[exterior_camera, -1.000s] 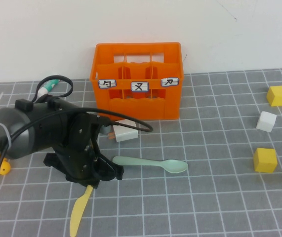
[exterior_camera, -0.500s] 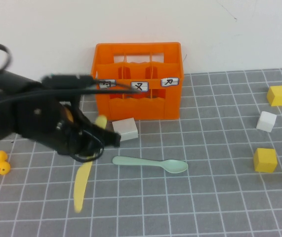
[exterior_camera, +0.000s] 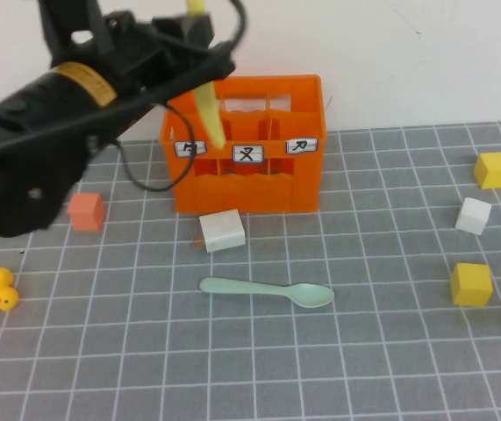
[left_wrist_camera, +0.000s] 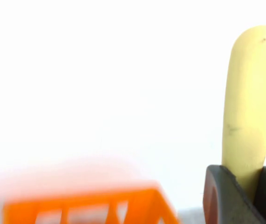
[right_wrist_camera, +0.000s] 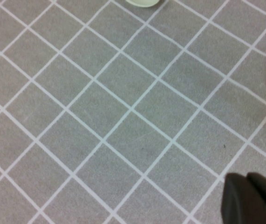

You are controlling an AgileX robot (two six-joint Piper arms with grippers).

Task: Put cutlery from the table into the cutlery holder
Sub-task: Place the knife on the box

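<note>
We've got the left gripper (exterior_camera: 199, 39) clamped on the pale yellow plastic knife (exterior_camera: 209, 114), carried upright and tip-down above the bright orange plastic crate (exterior_camera: 250, 149), presumably to drop it straight into a compartment. One mint-green plastic spoon (exterior_camera: 268, 290) lies on the grey gridded table (exterior_camera: 364, 351), near the crate's front. Our right gripper (right_wrist_camera: 251, 198), closed and empty, sits low over the table. We count two yellow cubes and two white blocks.
</note>
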